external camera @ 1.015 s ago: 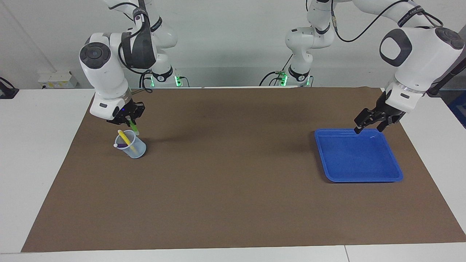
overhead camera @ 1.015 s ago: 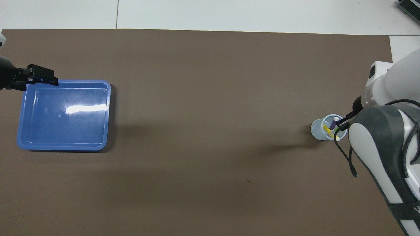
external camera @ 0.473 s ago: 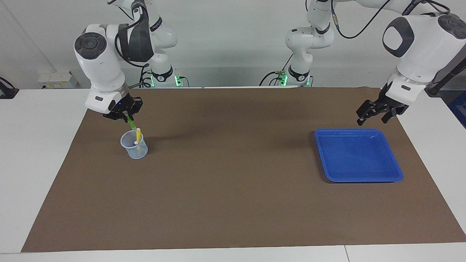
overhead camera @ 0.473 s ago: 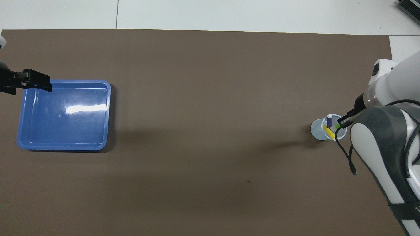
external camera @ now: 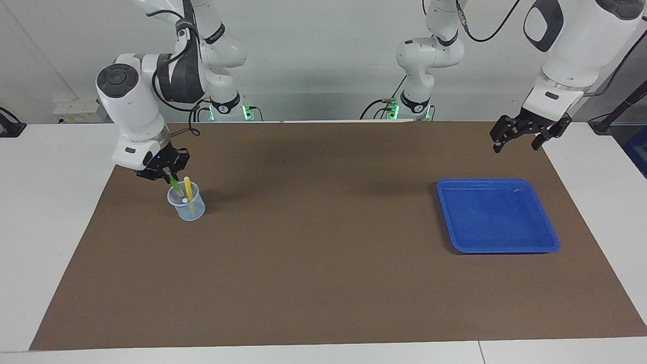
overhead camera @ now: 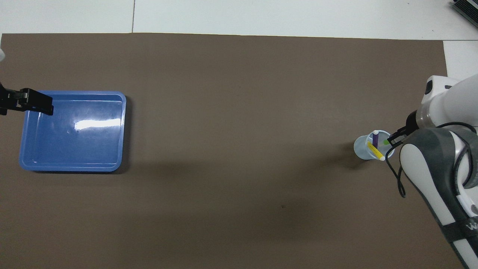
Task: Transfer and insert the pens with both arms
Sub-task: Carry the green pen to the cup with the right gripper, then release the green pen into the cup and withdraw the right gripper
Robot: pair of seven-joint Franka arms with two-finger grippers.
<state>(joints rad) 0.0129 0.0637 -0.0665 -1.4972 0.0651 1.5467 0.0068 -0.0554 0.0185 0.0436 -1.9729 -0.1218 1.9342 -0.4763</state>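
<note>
Here the right gripper point(external camera: 168, 175) hangs right over the cup point(external camera: 187, 208), at the rim on the side toward the table's right edge. Its fingers are pinched on the top end of the green pen point(external camera: 176, 186). That pen slants down from the fingers into the cup's mouth, with its lower end already inside, so its long axis runs steeply from the gripper down and slightly toward the tray's side. The yellow pen point(external camera: 188, 189) stands in the same cup just beside it, nearly upright and leaning on the rim. The purple pen point(overhead camera: 375, 139) is also in the cup and shows only in the overhead view. All three pens are thus in or entering the cup, and the move in hand looks like the last insertion. What it turns on, I judge, is that the green pen points down into the opening directly under the fingers. Letting go should drop it straight in, though it could knock the yellow one. The blue tray point(external camera: 498, 217) lies well apart from the cup, toward the left arm's end of the table, with nothing in it. The left gripper point(external camera: 515, 144) waits in the air near the tray, its fingers spread and holding nothing, much farther from the cup than the right.
</note>
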